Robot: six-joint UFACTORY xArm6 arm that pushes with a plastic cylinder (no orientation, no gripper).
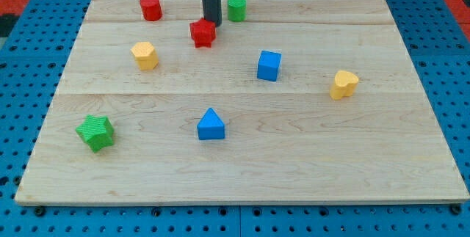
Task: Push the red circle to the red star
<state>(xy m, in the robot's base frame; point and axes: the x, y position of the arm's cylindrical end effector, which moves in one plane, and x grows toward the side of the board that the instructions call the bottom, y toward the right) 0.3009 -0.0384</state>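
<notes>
The red circle (150, 7) stands near the view's top left of the wooden board. The red star (203, 33) lies to its right and a little lower. My tip (211, 22) comes down from the view's top as a dark rod and ends just above and right of the red star, touching or nearly touching its upper right edge. The tip is well to the right of the red circle.
A green circle (236, 8) stands just right of the rod. A yellow hexagon (145, 55), a blue cube (269, 65), a yellow heart (343, 84), a blue triangle (211, 125) and a green star (95, 132) lie across the board (352, 156).
</notes>
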